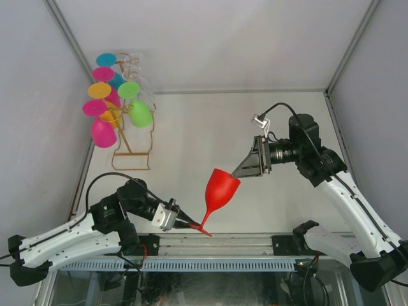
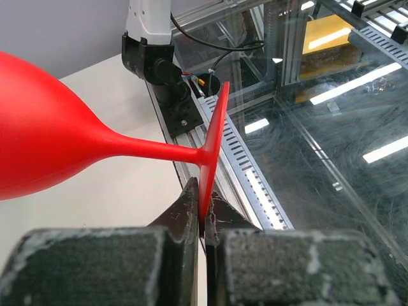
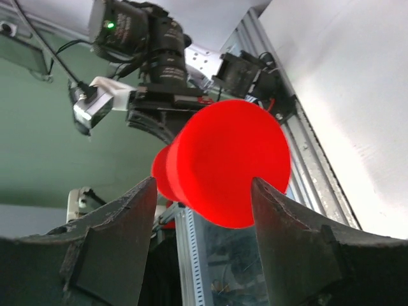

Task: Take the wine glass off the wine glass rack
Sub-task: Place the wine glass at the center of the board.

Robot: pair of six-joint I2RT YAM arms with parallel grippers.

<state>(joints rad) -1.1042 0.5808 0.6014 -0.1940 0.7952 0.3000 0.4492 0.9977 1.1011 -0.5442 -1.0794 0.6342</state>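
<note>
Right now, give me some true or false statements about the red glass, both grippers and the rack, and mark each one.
1. The left gripper is shut on the foot of the red wine glass. True.
2. The right gripper is clamped on the glass's bowl. False: its fingers stand apart, with the bowl seen beyond them.
3. The red wine glass hangs on the wine glass rack. False: it is off the rack, held tilted over the table near the arms' bases.
4. Several coloured glasses hang on the rack. True.
</note>
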